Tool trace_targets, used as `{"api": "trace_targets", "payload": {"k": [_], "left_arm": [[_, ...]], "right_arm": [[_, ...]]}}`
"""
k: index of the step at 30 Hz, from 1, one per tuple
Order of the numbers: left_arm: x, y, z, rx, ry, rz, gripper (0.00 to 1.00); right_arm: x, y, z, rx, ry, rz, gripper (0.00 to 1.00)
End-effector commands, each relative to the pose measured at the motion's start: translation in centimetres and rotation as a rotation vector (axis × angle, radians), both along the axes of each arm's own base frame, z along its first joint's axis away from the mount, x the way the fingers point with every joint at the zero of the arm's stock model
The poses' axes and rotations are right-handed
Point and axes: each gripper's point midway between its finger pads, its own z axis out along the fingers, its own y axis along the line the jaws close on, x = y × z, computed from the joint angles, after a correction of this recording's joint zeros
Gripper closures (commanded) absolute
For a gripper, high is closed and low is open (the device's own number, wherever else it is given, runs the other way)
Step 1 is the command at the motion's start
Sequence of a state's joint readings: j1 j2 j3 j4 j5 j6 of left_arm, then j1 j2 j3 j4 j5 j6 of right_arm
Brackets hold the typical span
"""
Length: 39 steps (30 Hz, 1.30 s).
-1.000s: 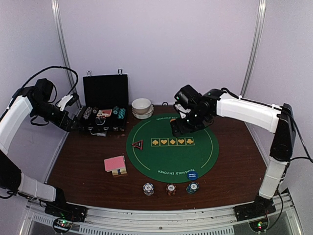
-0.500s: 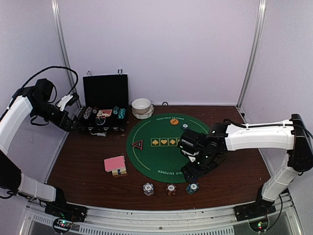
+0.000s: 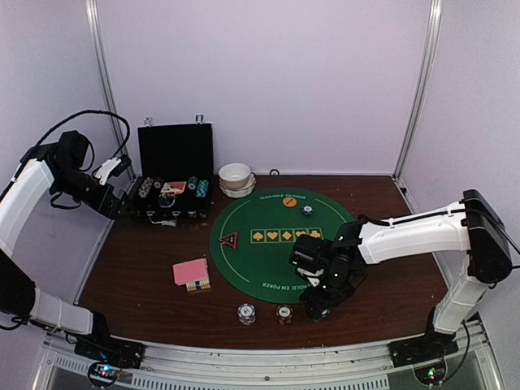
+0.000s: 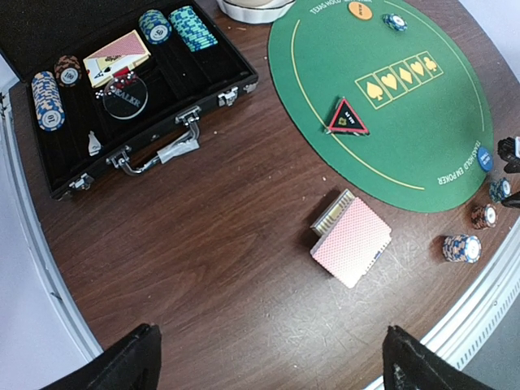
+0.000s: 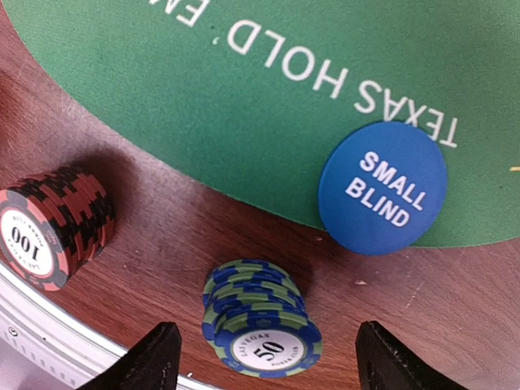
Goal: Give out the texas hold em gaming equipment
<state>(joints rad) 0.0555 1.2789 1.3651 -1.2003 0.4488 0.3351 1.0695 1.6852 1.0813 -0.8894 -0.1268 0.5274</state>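
1. My right hand (image 5: pixel 262 361) has swung down to the near edge of the desk (image 5: pixel 455 309). A second ago it was at the far side of the green mat (image 5: pixel 227 73), by the orange disc (image 3: pixel 289 202). A small stack of chips now lies there that wasn't showing before. I judge that delivery done and the next pick begun.
2. The hand is released. Its fingers stand apart on either side of the blue-green chip stack (image 5: pixel 262 329), which sits directly between them, untouched as far as I can see.
3. Just beyond the fingertips on one side lies the blue SMALL BLIND disc (image 5: pixel 382 188), overlapping the mat's rim. On the other side is the red-black chip stack (image 5: pixel 50 229) — near, but apart.
4. Farther from this hand are a third chip stack (image 3: pixel 246 313), the pink-backed cards (image 3: pixel 191 271) on bare desk, and the red triangle (image 3: pixel 229 240) on the mat.
5. My left hand (image 4: pixel 272 366) hangs wide open and empty, high over the desk near the open case (image 4: pixel 203 89), which holds more chips and cards — no change there.
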Motion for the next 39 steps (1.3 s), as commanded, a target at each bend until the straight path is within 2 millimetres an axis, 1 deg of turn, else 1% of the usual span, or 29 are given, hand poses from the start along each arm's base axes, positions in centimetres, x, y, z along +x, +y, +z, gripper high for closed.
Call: {"api": "trace_targets", "payload": {"k": [1, 5, 15, 18, 20, 29, 33, 39], "left_arm": [[-0.11, 0.17, 0.91, 0.005, -0.029, -0.002, 0.02], [-0.09, 0.19, 0.98, 0.005, -0.031, -0.001, 0.02], [-0.16, 0.26, 0.88, 0.01, -0.029, 0.0, 0.02], [-0.17, 0.27, 0.91, 0.011, -0.03, 0.0, 0.03], [-0.14, 0.27, 0.95, 0.01, -0.031, 0.0, 0.02], [-0.2, 0.44, 0.84, 0.022, -0.031, 0.003, 0.03], [-0.26, 0.4, 0.79, 0.02, -0.03, 0.002, 0.02], [-0.32, 0.31, 0.9, 0.016, -0.034, -0.003, 0.02]], "right_arm": [[-0.22, 0.37, -0.9, 0.002, 0.008, 0.01, 0.24], [-0.18, 0.46, -1.27, -0.001, 0.01, 0.012, 0.27], [-0.09, 0.4, -1.11, -0.004, 0.004, 0.018, 0.43], [-0.09, 0.37, -0.98, -0.005, 0.004, 0.016, 0.5], [-0.12, 0.33, -0.99, -0.005, 0.005, 0.016, 0.52], [-0.27, 0.21, -1.36, -0.014, 0.014, 0.019, 0.52], [-0.34, 0.09, -1.51, -0.022, 0.018, 0.025, 0.5], [-0.23, 0.09, -1.49, -0.024, 0.014, 0.027, 0.49]]}}
